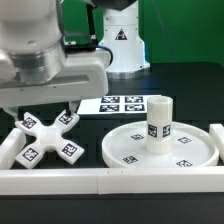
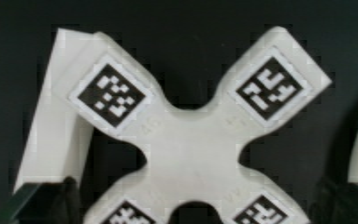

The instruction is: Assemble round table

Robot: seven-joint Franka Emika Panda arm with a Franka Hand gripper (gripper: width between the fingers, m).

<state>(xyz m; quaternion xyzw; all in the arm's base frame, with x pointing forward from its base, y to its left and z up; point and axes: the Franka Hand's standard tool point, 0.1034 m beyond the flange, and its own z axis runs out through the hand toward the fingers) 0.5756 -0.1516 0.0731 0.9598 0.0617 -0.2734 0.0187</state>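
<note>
Robot gripper (image 2: 197, 200), jaws spread wide and holding nothing, hangs over the cross base (image 1: 48, 140) propped at a tilt at the exterior view's left, while at its right the leg (image 1: 160, 120) stands upright on the disc (image 1: 125, 150), with the marker board (image 1: 118, 103) just beyond.

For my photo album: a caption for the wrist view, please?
Close-up of the white cross base, a square tag on each arm.
</note>
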